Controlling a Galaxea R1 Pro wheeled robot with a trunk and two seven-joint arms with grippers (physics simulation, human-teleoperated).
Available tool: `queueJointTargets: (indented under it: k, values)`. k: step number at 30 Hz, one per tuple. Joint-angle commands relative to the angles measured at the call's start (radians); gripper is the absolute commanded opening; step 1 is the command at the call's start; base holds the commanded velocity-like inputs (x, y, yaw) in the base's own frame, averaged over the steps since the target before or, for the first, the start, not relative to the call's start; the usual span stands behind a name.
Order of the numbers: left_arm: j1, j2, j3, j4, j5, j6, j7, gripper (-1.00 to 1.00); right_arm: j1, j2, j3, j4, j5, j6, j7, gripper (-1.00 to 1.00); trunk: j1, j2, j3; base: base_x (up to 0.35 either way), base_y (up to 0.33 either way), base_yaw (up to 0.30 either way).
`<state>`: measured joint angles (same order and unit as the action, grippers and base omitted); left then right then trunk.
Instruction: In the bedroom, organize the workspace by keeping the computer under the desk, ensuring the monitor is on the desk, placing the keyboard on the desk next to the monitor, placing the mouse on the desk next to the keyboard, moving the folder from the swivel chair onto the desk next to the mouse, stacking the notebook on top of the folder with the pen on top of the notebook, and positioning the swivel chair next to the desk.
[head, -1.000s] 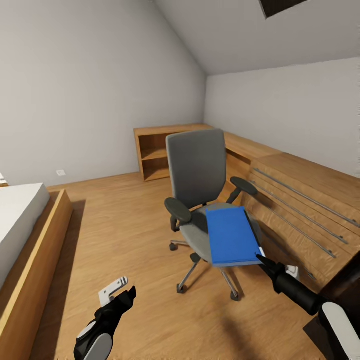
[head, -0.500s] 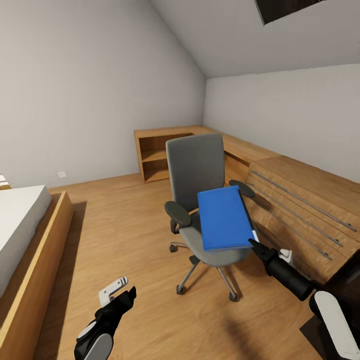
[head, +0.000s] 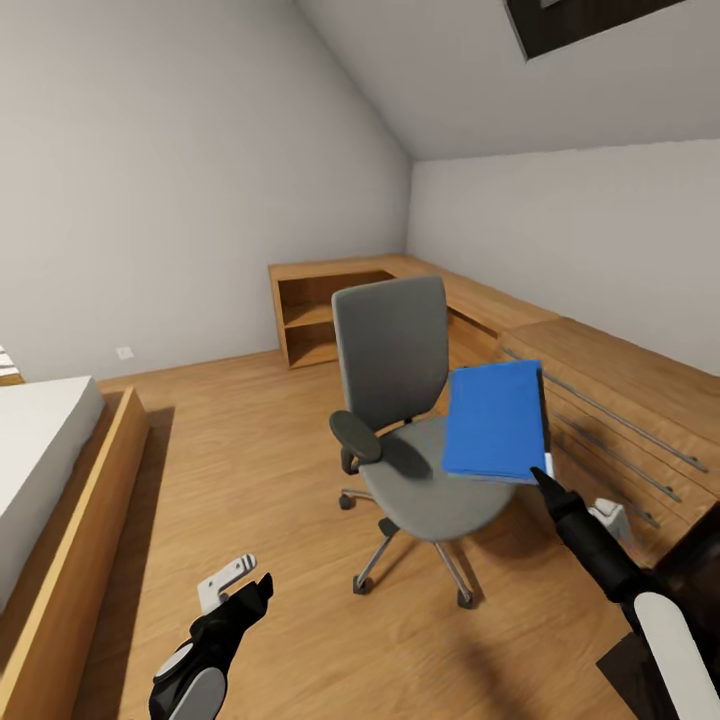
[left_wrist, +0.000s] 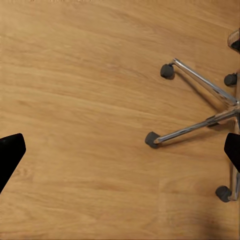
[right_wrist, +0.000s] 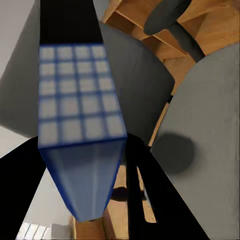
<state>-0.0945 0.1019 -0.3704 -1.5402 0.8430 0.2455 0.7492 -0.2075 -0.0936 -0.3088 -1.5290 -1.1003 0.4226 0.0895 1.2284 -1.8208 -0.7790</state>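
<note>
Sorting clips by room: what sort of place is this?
Probably an attic bedroom that doubles as a study: a bed at one side, a sloped ceiling, a swivel chair on wood floor and built-in wooden cabinets along the wall.

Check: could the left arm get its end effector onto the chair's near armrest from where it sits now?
Probably yes. The left end effector hangs low over bare floor, open and holding nothing, and nothing stands between it and the swivel chair's near armrest. The folder is up in the right end effector, off to the other side.

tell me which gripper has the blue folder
The right gripper: it pinches the blue folder's lower edge above the swivel chair. The left gripper hangs open, low over the floor.
</note>
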Motion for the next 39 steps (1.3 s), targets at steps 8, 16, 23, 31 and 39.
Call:
queueJointTargets:
  k: [8,16,23,31,39]
  values:
    - [-0.001,0.001,-0.014,-0.001,0.004,0.003,0.008,1.00,0.030,0.133,-0.001,-0.027,0.137,-0.333,-0.101,-1.00,-0.031,0.056,0.024,0.000,0.000,0.000]
    - [-0.001,0.001,-0.025,-0.001,0.002,0.003,0.009,1.00,0.033,0.148,-0.001,-0.029,0.135,-0.360,-0.104,-1.00,-0.062,0.112,0.049,0.000,0.000,0.000]
    - [-0.001,0.001,-0.049,-0.002,-0.002,0.003,0.009,1.00,0.037,0.149,-0.001,-0.032,0.073,-0.359,-0.105,-1.00,-0.088,0.161,0.071,0.000,0.000,0.000]
    - [-0.001,0.001,-0.050,-0.003,0.000,0.004,0.006,1.00,0.042,0.147,-0.004,-0.032,0.003,-0.363,-0.108,-1.00,-0.119,0.217,0.096,0.000,0.000,-0.244]
    - [-0.001,0.001,-0.050,-0.003,0.001,0.005,0.006,1.00,0.042,0.147,-0.008,-0.032,0.000,-0.363,-0.106,-1.00,-0.150,0.273,0.121,0.000,0.000,-0.266]
